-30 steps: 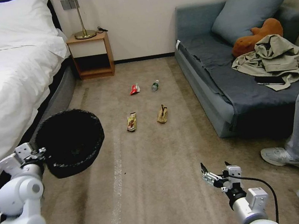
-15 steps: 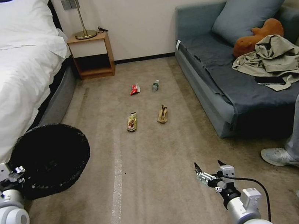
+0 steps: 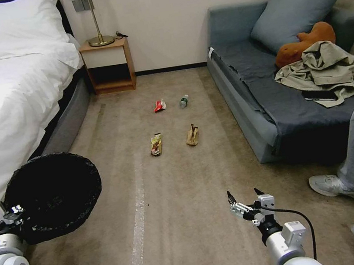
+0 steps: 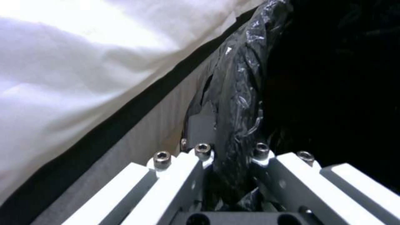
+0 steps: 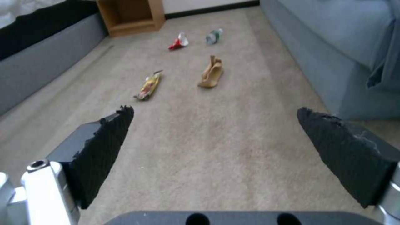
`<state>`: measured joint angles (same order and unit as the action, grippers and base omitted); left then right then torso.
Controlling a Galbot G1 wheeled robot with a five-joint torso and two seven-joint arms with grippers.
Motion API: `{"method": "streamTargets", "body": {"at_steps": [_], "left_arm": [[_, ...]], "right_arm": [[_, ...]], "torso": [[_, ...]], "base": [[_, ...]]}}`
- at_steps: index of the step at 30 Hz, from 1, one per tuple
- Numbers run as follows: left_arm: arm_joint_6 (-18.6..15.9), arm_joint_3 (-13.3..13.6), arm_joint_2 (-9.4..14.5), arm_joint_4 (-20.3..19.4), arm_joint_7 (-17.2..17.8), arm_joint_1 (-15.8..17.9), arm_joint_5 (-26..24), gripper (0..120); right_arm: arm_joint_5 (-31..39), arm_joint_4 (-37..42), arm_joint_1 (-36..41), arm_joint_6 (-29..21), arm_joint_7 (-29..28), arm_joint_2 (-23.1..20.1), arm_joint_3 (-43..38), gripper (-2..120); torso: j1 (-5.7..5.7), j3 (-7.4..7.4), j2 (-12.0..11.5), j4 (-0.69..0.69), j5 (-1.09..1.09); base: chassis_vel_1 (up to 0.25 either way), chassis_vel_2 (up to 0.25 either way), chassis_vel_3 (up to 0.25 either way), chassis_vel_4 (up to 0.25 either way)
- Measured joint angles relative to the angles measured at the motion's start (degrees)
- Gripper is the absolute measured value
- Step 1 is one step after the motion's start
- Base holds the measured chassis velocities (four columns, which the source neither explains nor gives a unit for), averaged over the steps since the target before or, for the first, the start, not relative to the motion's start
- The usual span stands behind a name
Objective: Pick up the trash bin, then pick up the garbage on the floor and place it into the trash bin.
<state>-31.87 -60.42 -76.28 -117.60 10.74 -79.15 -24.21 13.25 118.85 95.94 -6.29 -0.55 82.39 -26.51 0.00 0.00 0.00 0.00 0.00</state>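
The left gripper (image 3: 14,211) pinches the bag-lined rim of the trash bin (image 3: 54,193) beside the bed (image 3: 9,94), mouth up to take litter, while the right gripper (image 3: 242,198) hangs spread over the floor (image 3: 184,184) (empty), aimed toward the garbage (image 3: 171,124) lying well ahead.

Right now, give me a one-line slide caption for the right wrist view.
Open right gripper above beige carpet, facing the long yellow-brown snack wrapper and crumpled brown paper bag.
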Motion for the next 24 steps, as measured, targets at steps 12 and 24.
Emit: {"method": "streamTargets", "body": {"at_steps": [12,24], "left_arm": [[0.1,1.4,-1.2,-1.4,0.0,-0.6,0.1,2],[0.6,1.8,-1.9,-1.4,0.0,-1.0,0.7,2]], "right_arm": [[0.1,-1.1,0.4,0.9,0.8,-0.2,-0.4,100],[0.2,-1.5,0.2,0.9,0.8,-0.6,-0.4,100]], "torso": [[0.0,0.0,0.0,0.0,0.0],[0.0,0.01,0.0,0.0,0.0]], "base": [[-0.015,0.019,0.019,-0.017],[-0.086,0.091,0.092,-0.089]]}}
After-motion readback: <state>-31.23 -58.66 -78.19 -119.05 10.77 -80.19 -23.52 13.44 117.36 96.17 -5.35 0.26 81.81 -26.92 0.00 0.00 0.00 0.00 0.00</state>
